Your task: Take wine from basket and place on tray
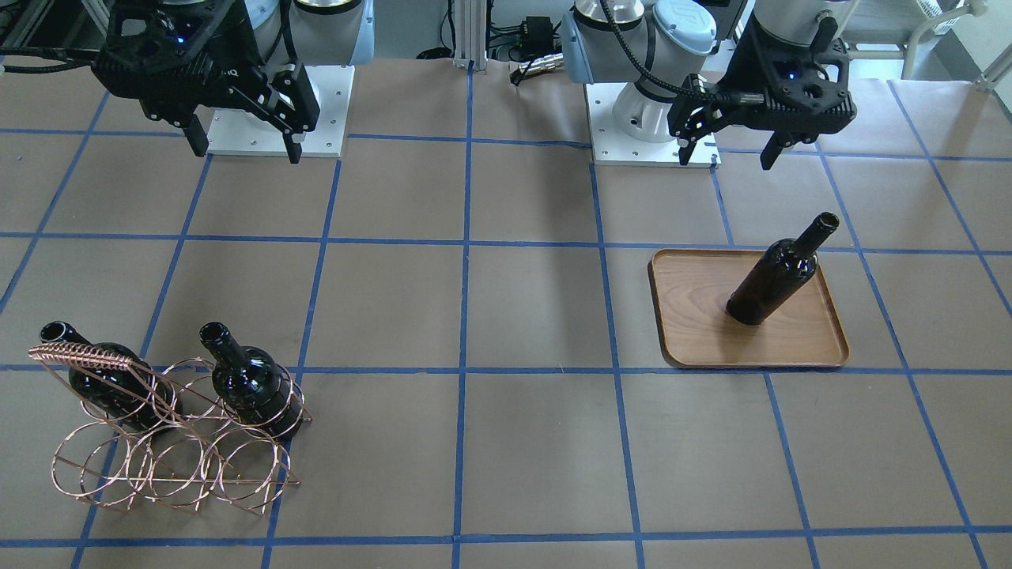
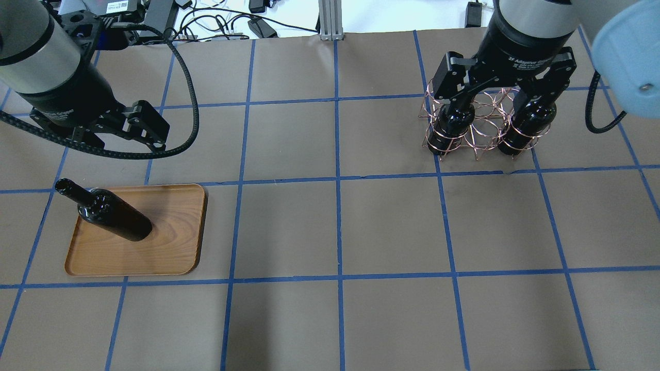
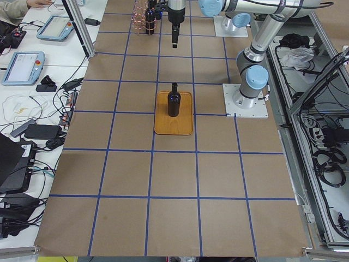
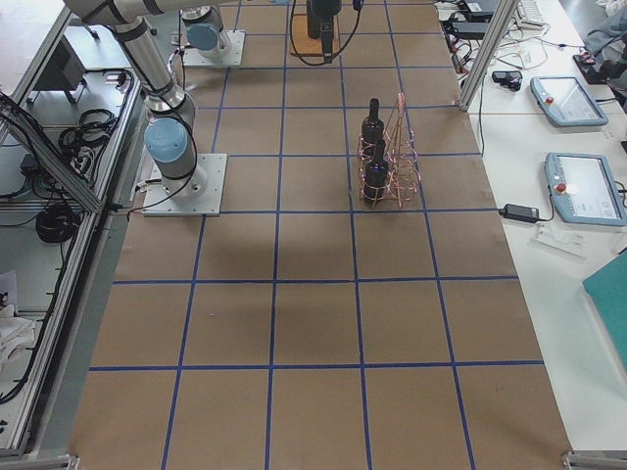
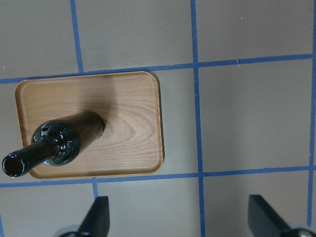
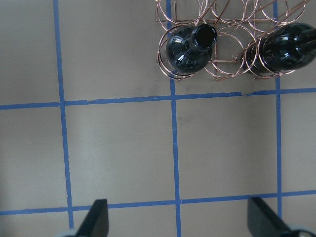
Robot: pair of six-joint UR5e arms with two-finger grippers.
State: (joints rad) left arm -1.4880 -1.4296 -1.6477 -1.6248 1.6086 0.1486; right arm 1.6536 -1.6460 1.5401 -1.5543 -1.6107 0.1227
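One wine bottle stands upright on the wooden tray, and shows in the left wrist view on the tray. My left gripper is open and empty, raised behind the tray. Two more wine bottles stand in the copper wire basket; its middle slot is empty. My right gripper is open and empty, high up on the robot side of the basket. The right wrist view shows both bottles at its top edge.
The table is brown paper with a blue tape grid. Both arm bases stand at the robot's edge. Tablets and cables lie on side benches beyond the table.
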